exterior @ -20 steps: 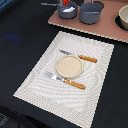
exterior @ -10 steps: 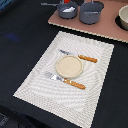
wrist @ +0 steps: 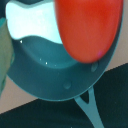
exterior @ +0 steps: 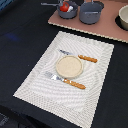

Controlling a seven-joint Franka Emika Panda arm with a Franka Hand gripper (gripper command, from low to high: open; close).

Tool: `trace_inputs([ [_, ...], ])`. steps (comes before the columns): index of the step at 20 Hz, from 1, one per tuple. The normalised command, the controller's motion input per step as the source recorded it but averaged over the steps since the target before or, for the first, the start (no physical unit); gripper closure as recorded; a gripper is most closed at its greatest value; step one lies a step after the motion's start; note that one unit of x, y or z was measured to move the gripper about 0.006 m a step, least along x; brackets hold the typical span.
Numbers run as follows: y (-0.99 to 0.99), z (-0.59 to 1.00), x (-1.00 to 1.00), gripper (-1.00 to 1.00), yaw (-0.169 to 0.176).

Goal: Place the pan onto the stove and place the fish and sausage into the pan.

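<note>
The stove lies along the far edge of the worktop. The pan stands on it beside a larger grey pot. Inside the pan (wrist view) the sausage rests against the fish. A blurred shape at the frame edge may be a claw finger; the claw is mostly open and still opening; any contact cannot be determined.
</note>
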Motion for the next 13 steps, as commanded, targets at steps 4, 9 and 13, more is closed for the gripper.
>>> trace_inputs([
  [4,0.04,1.0,0.1,-1.0,-0.077],
  [9,0.01,0.98,0.03,-1.0,-0.09],
  [13,0.1,0.46,0.0,-1.0,-0.034],
])
